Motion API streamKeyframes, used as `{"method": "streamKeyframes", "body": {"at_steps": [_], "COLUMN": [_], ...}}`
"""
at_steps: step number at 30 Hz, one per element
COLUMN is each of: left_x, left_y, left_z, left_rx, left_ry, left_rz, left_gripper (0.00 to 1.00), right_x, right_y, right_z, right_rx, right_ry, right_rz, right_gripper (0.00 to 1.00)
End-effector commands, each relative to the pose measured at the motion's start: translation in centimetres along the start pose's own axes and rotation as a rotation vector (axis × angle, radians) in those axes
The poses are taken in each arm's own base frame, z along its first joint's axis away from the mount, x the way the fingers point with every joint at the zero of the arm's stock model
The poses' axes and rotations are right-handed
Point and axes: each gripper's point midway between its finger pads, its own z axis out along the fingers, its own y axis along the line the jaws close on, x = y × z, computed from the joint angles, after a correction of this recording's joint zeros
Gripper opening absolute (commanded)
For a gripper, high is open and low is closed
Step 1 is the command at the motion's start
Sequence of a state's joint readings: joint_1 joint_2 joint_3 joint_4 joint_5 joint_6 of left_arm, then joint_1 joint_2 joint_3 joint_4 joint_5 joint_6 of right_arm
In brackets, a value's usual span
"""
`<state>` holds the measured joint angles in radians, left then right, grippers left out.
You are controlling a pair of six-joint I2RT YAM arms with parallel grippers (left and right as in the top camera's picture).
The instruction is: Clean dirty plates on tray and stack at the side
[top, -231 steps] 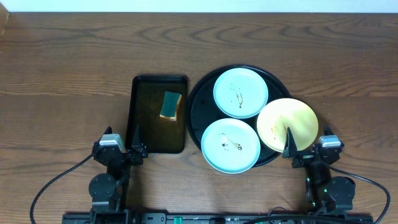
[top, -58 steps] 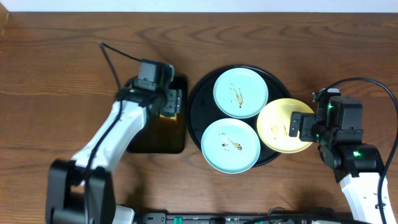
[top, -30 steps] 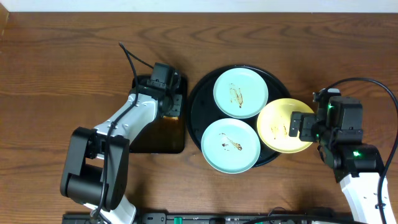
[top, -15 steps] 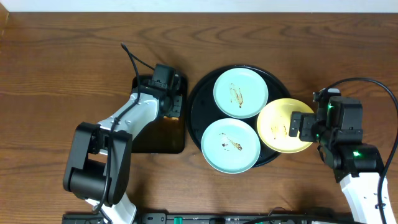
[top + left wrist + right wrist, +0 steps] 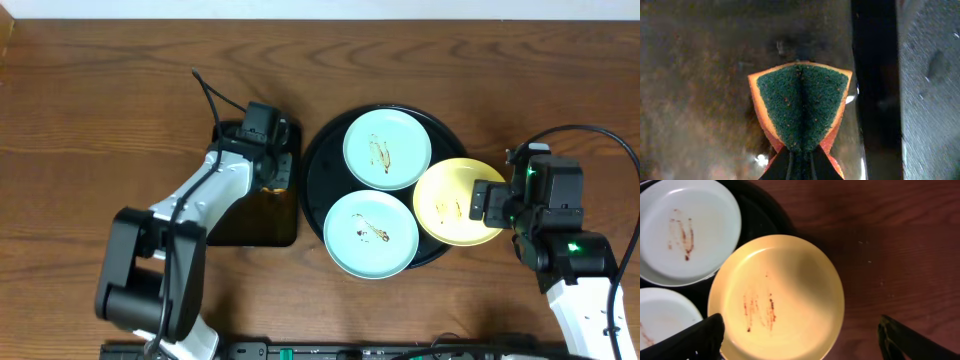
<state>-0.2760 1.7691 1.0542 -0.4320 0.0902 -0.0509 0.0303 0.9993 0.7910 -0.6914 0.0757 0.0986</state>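
Note:
Three smeared plates lie on the round black tray (image 5: 312, 170): two mint-blue plates (image 5: 387, 148) (image 5: 371, 233) and a yellow plate (image 5: 450, 210) overhanging its right rim. My left gripper (image 5: 800, 167) is shut on a sponge (image 5: 800, 102), green on top and orange at the sides, which is pinched into a fold over the rectangular tray. In the overhead view the left gripper (image 5: 272, 168) covers the sponge. My right gripper (image 5: 800, 332) hangs open over the yellow plate (image 5: 780, 285), one finger (image 5: 702, 337) at the plate's left edge, the other finger (image 5: 905, 340) out over the wood. The right gripper (image 5: 478, 200) holds nothing.
The rectangular black tray (image 5: 240, 220) holds a shallow film of liquid and sits just left of the round tray. Bare wooden table (image 5: 560, 110) lies to the right of the plates and along the back. The right wrist view also shows both mint plates (image 5: 687, 227) (image 5: 657, 320).
My left gripper has closed on the sponge, squeezing it into a fold. The right arm and the plates have stayed where they were.

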Motion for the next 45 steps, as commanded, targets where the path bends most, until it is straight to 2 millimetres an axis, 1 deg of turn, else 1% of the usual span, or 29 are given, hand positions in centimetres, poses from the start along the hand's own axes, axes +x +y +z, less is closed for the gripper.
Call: {"method": "streamKeyframes", "body": {"at_steps": [1,6,9,11,13,15,17,19,20,24,28,30,35,36,40,45], "left_x": [-0.3,0.7,1.2,1.3,1.4,1.3,1.3,1.3,1.3,1.3,1.3,1.3,1.3,1.3,1.3,1.3], "left_y": [0.4,1.2,1.3,1.2,1.2,1.2,1.2,1.2,1.2,1.2,1.2,1.2,1.2,1.2,1.2,1.1], "left_z": [-2.6,-3.4,-3.4,-3.4,-3.4,-3.4,-3.4,-3.4,-3.4,-3.4,-3.4,-3.4,-3.4,-3.4,-3.4,-3.4], "left_rx": [-0.005,-0.015,-0.016,-0.013,-0.014,-0.013,-0.013,-0.013,-0.013,-0.013,-0.013,-0.013,-0.013,-0.013,-0.01,-0.009], "left_ry": [-0.033,0.001,0.022,0.028,0.029,0.029,0.029,0.029,0.029,0.028,0.028,0.028,0.028,0.028,0.029,0.029], "left_rz": [-0.065,-0.135,-0.138,-0.138,-0.139,-0.139,-0.139,-0.139,-0.139,-0.139,-0.139,-0.139,-0.139,-0.139,-0.139,-0.138], "left_gripper": [0.08,0.08,0.08,0.08,0.08,0.08,0.08,0.08,0.08,0.08,0.08,0.08,0.08,0.08,0.08,0.08], "right_x": [-1.0,-0.6,0.1,0.8,1.6,2.2,2.4,2.8,3.0,3.5,4.5,5.1,5.6,5.7,5.8,5.7], "right_y": [-0.6,-2.2,-2.0,-2.5,-3.6,-4.6,-5.0,-5.2,-5.2,-5.2,-5.1,-5.1,-5.2,-5.2,-5.1,-5.2], "right_z": [-0.5,0.4,1.5,2.3,3.3,4.3,5.0,5.4,5.6,6.2,7.1,7.7,8.8,9.0,9.5,9.6], "right_rx": [0.039,0.068,-0.001,-0.012,0.013,0.028,0.025,0.027,0.027,0.026,0.026,0.026,0.027,0.026,0.023,0.023], "right_ry": [-0.03,0.006,0.061,0.104,0.149,0.182,0.2,0.217,0.226,0.253,0.301,0.327,0.353,0.357,0.362,0.357], "right_rz": [0.022,0.066,0.089,0.114,0.148,0.185,0.203,0.21,0.213,0.214,0.217,0.218,0.228,0.227,0.228,0.228], "right_gripper": [0.92,0.9,0.88,0.83,0.73,0.68,0.64,0.56,0.54,0.53,0.48,0.42,0.41,0.39,0.25,0.15]}}
